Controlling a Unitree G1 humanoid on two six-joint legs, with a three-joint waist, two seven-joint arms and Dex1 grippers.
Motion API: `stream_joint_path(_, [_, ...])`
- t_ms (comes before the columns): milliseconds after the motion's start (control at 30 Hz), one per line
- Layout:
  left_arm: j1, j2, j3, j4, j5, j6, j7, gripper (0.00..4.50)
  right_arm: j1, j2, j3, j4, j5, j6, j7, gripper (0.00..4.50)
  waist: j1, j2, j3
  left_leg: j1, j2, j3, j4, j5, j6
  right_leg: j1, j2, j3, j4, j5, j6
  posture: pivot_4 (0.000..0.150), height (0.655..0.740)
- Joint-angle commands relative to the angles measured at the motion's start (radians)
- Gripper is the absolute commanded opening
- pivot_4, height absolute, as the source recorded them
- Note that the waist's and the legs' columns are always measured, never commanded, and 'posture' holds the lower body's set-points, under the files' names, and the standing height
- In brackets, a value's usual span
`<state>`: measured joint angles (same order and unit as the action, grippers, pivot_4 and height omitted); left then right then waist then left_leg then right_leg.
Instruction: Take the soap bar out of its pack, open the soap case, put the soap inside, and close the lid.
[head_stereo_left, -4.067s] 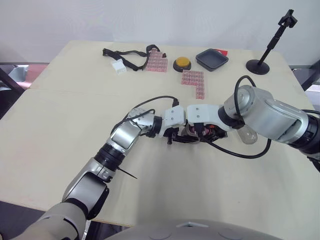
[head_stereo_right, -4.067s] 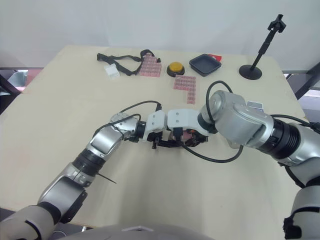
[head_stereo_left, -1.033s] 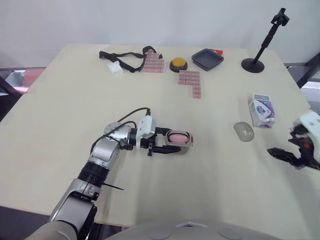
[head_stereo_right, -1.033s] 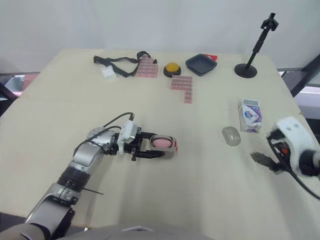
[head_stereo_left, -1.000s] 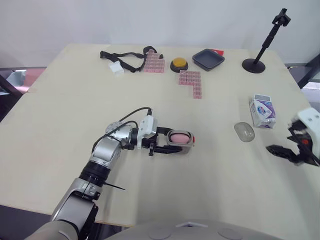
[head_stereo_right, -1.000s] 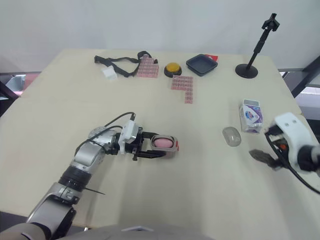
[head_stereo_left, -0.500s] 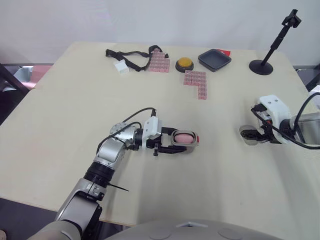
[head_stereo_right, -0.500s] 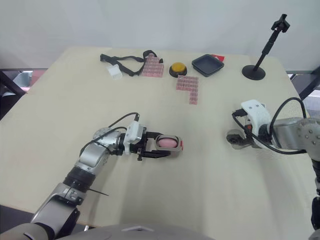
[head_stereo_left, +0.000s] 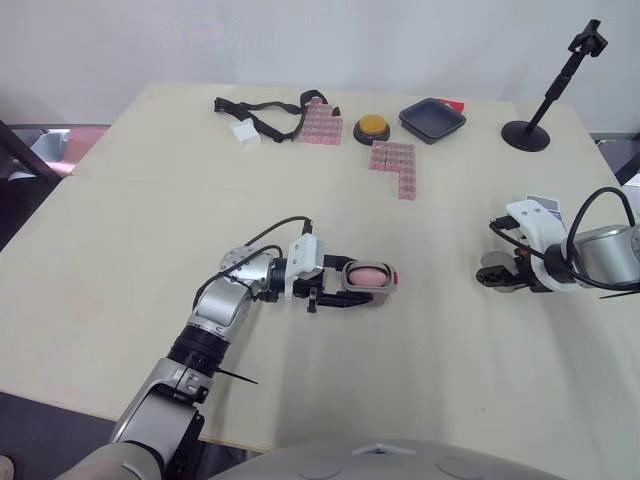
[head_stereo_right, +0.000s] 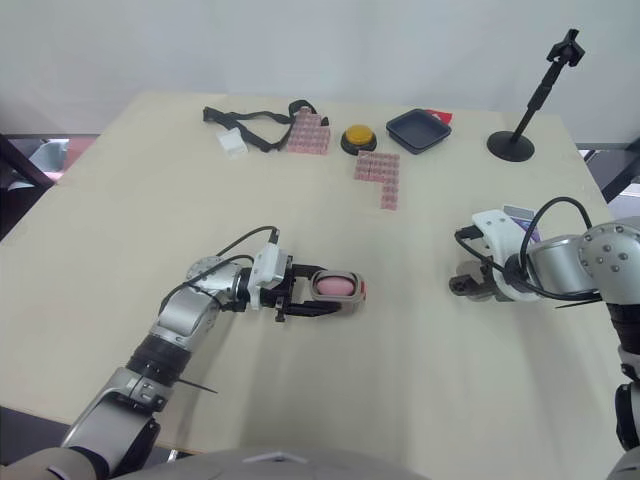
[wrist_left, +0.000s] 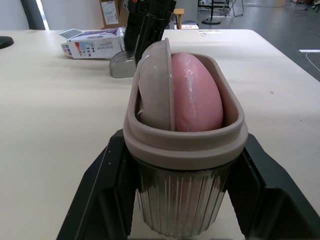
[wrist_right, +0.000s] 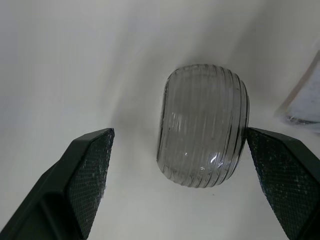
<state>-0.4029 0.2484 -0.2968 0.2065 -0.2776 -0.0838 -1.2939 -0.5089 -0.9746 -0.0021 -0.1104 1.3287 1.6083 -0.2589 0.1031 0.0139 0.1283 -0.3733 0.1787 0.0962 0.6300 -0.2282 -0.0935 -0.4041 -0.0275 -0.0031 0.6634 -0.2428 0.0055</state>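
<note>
Compared to a few seconds ago, the right gripper (head_stereo_left: 490, 277) has been brought in from the edge of the table (head_stereo_left: 140, 220) and is now parked over the clear lid (wrist_right: 204, 131), with fingers spread wide either side and nothing touched. The soap case (wrist_left: 185, 150) is clamped by the left gripper (head_stereo_left: 355, 284) same as before, with the pink soap (wrist_left: 196, 95) sat inside. The lid's at 3 o'clock from the case. The print on the soap pack (wrist_left: 92, 44) can't be read.

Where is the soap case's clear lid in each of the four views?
Left eye view: lid, right side of table.
Right eye view: lid, same spot.
Left wrist view: lid behind the soap case.
Right wrist view: lid between open fingers of right gripper.
Landmark: soap pack beside it.
</note>
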Motion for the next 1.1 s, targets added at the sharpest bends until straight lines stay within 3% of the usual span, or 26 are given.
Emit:
stream_joint_path(33, [0.000,0.001,-0.004,-0.043,-0.008,-0.015,0.002,1.92,-0.026,0.010,0.000,0.015,0.024,0.006,-0.022,4.48,0.000,0.000,0.000,0.000,0.000,0.000,0.000,0.000,0.000,0.000,0.000,0.000,0.000,0.000,0.000,0.150,0.7287])
stream_joint_path(100, [0.002,0.001,-0.005,-0.044,-0.008,-0.015,0.003,1.92,-0.028,0.015,0.003,0.024,0.026,0.006,-0.029,4.48,0.001,0.000,0.000,0.000,0.000,0.000,0.000,0.000,0.000,0.000,0.000,0.000,0.000,0.000,0.000,0.150,0.7287])
stream_joint_path(367, [0.007,0.004,-0.005,-0.053,-0.007,-0.008,0.004,1.92,-0.031,0.030,0.004,0.040,0.022,0.006,-0.044,1.99,0.003,0.000,0.000,0.000,0.000,0.000,0.000,0.000,-0.001,0.000,0.000,0.000,0.000,0.000,0.000,0.150,0.7287])
stream_joint_path(600, [0.006,0.003,-0.005,-0.049,-0.007,-0.008,0.000,1.92,-0.034,0.010,0.035,-0.003,-0.018,0.006,0.002,1.97,0.003,0.000,0.000,0.000,0.000,0.000,0.000,0.000,-0.001,0.000,0.000,0.000,0.000,0.000,0.000,0.150,0.7287])
stream_joint_path(700, [0.002,0.002,-0.004,-0.037,-0.004,-0.014,-0.003,1.92,-0.059,-0.008,0.059,-0.114,-0.079,-0.018,0.130,1.97,0.001,0.000,0.000,0.000,0.000,0.000,0.000,0.000,-0.001,0.000,0.001,0.000,0.000,0.000,0.000,0.150,0.7287])
stream_joint_path(867, [-0.010,-0.002,0.001,-0.017,0.002,-0.020,-0.001,1.92,-0.108,-0.166,0.177,-0.350,-0.260,-0.251,0.576,1.97,0.005,0.000,0.001,0.000,0.001,0.000,0.000,-0.001,-0.001,0.000,0.001,0.000,-0.001,0.000,0.001,0.150,0.7287])
stream_joint_path(1100, [-0.054,-0.018,0.005,0.042,0.017,-0.039,0.012,1.92,-0.301,-0.246,0.306,-0.396,-0.407,-0.401,1.092,1.97,0.000,-0.001,0.002,0.000,0.002,0.000,0.001,-0.001,-0.001,0.001,0.001,-0.001,-0.001,0.000,0.001,0.150,0.7287])
